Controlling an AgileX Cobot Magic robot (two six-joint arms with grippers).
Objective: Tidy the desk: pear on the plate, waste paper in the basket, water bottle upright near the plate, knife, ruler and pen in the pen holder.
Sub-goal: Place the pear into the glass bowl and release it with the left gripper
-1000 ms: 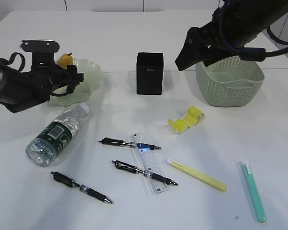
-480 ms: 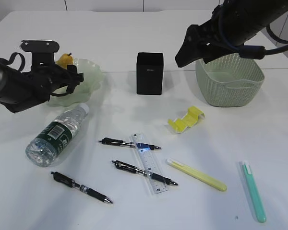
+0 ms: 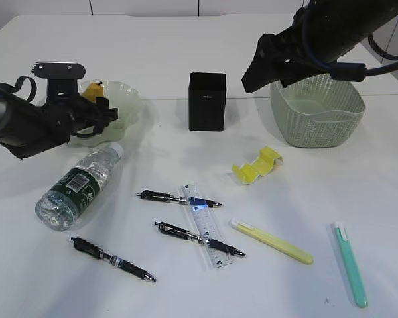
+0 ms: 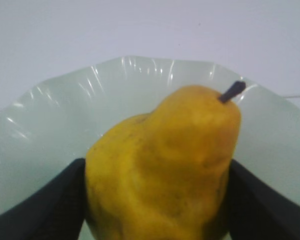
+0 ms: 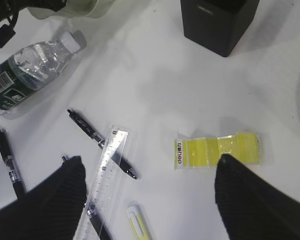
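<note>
While the pear (image 4: pixel 165 165) sits between the left gripper (image 4: pixel 157 200)'s wide-set jaws, over the plate (image 4: pixel 50 120), placing looks underway, whether gripped or freed unclear; next comes a clean retreat, the right gripper (image 5: pixel 147 200) gaping empty above the ruler (image 5: pixel 102 175) and yellow waste paper (image 5: pixel 217 151).

- You can read "deli" on the yellow packet (image 5: pixel 217 151), on its end strip.
- The pen holder (image 5: pixel 217 22) carries small pale lettering, too small for you to read.
</note>
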